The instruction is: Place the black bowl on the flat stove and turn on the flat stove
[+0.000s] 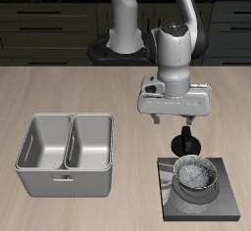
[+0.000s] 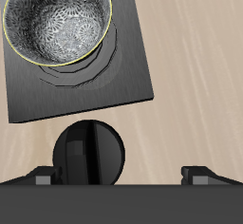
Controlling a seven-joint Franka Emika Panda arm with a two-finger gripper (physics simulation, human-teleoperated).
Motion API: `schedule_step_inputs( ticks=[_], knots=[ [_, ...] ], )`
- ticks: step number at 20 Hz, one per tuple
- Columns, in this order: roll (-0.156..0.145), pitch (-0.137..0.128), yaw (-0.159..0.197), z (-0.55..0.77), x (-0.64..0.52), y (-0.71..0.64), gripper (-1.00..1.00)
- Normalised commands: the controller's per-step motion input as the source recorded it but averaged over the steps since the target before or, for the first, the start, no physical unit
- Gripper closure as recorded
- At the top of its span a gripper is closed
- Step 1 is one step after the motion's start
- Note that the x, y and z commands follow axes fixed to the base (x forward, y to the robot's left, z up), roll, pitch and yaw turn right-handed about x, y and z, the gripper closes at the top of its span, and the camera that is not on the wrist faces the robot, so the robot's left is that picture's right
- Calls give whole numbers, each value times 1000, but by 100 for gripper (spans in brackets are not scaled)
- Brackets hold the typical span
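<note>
**Bowl on stove, gripper up & empty**

Exterior view, left to right: a grey caddy (image 1: 66,154) w/ two compartments sits on the wooden table (image 1: 59,93), towards the near edge. Nothing seen in either compartment.

Farther right, the Franka arm (image 1: 173,49) reaches fwd from its base at the far side of the table. The gripper (image 1: 173,121) hangs above the tabletop, fingers pointing down & spread apart, nothing between them. It's clear of the bowl and the stove, a little farther back than both.

Under the gripper, just behind the stove's far edge, is a round black knob (image 1: 186,143). Wrist view shows it as a dark disc (image 2: 88,154) just beside the stove plate's edge, w/ both fingertips (image 2: 40,176) apart and not touching it.

Far right, near the front edge: the flat stove (image 1: 222,204), a dark square plate. The black bowl (image 1: 199,177) sits upright on it, over the ringed burner. In the wrist view the bowl (image 2: 59,21) shows a speckled silvery pattern and a pale rim, resting on the stove (image 2: 114,81) around the middle of the plate. Can't tell if the stove is on.
</note>
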Motion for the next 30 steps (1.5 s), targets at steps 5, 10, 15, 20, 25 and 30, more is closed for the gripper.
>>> schedule_step_inputs(
  ticks=[5, 10, 15, 20, 25, 30],
  knots=[
    [-30, 8, 0, -116, -170, 160, -100],
    [-31, 50, 73, -148, -53, 133, -100],
    [-30, 65, 130, -58, 23, 134, -100],
    [-18, 61, 104, -57, 45, 110, -100],
    [-21, 60, 76, -251, 40, 91, -100],
    [-18, 66, 52, -316, -1, 34, -100]
  ],
)
